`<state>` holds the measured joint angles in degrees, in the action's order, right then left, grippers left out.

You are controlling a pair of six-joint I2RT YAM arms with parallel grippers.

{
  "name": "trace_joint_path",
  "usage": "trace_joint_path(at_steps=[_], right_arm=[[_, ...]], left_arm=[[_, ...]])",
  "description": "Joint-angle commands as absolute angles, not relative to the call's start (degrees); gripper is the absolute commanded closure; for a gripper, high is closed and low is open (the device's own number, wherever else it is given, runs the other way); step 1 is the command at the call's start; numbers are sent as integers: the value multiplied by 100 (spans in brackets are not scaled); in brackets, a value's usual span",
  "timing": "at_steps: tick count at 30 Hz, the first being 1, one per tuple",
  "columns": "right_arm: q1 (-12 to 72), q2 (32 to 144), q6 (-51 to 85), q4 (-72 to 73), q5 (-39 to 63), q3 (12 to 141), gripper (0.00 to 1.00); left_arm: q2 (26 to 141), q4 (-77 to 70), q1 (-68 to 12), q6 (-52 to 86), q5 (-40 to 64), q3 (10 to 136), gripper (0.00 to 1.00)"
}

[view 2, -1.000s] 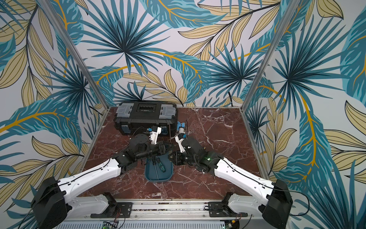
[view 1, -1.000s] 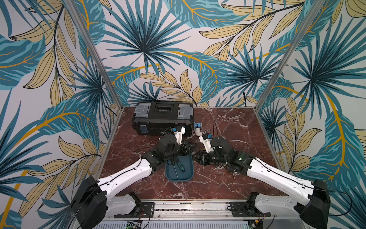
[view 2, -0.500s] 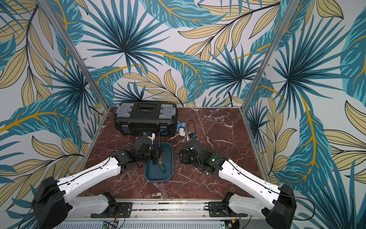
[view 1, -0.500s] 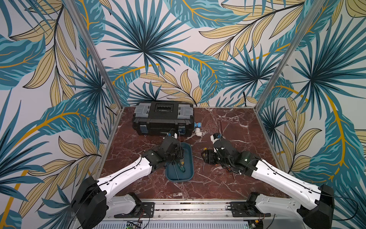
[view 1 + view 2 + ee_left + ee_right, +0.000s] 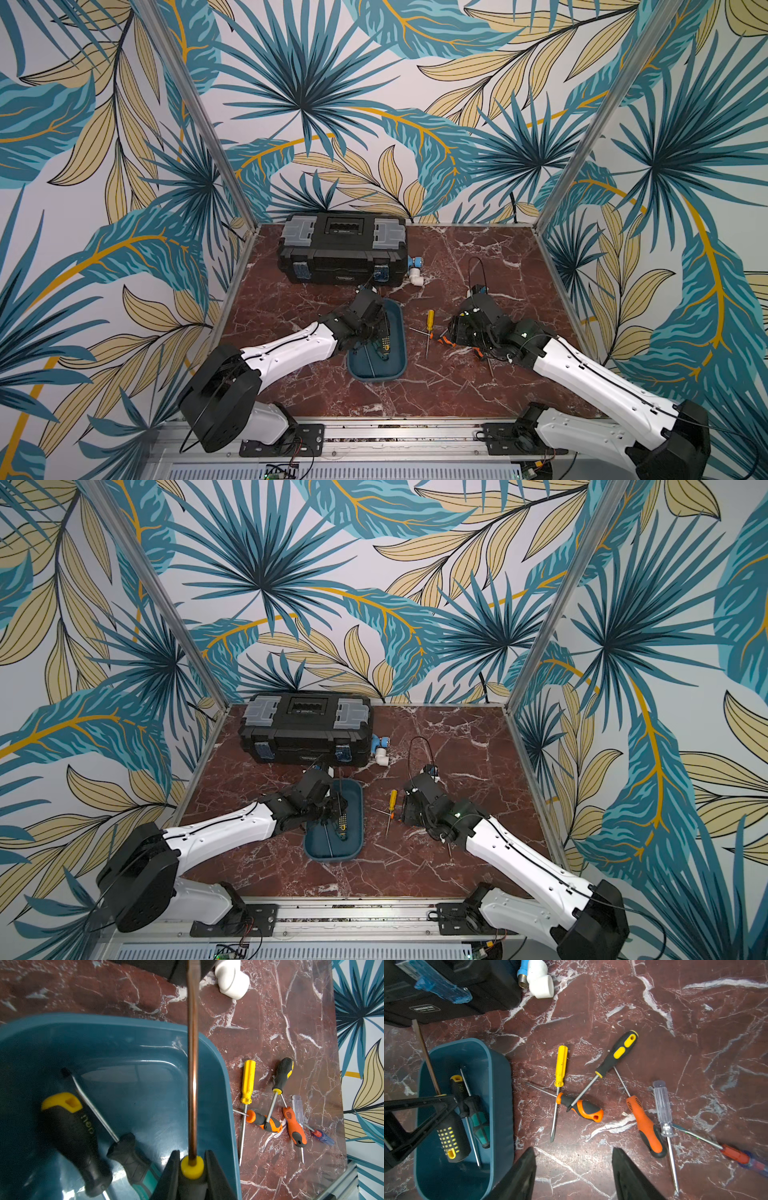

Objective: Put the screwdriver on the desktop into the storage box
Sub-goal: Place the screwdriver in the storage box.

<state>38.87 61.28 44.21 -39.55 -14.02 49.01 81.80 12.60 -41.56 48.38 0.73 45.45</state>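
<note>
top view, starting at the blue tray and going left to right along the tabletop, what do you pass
blue tray → yellow screwdriver → orange screwdriver handle, sticking out from under the arm → right arm

The desktop (image 5: 675,1022) looks like polished veined marble; the storage box (image 5: 124,1043) is smooth, glossy plastic; the yellow screwdriver (image 5: 561,1064) has a plastic handle and bright metal shaft.

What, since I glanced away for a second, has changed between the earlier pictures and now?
The right gripper opened and drew back from beside the left gripper to its own side, above the loose screwdrivers. The left gripper kept its grip on the long screwdriver, drawing it back over the box. Storage box and toolbox stayed put.
</note>
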Motion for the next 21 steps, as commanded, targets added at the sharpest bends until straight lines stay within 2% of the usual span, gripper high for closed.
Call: trace_joint_path(at_steps=[1,5,9,12,21], right_arm=[[3762,6063,4514,-4142,-1367,4711,38],[3683,6107,4500,-4140,-1334,4681,40],[3614,6160,4458,-4148,-1327,4669,40],[3487,6207,4435,-4197,-1290,4642,40],[3147,6300,4246,-4366,-1211,4593,39]], left_arm=[[8212,853,-4167,4963,168,4351,94],[8295,822,-4226,5033,170,4324,84],[8250,857,-4270,5059,151,4314,63],[8126,1041,-4280,5054,28,4357,54],[7472,1822,-4272,4936,-167,4577,52]])
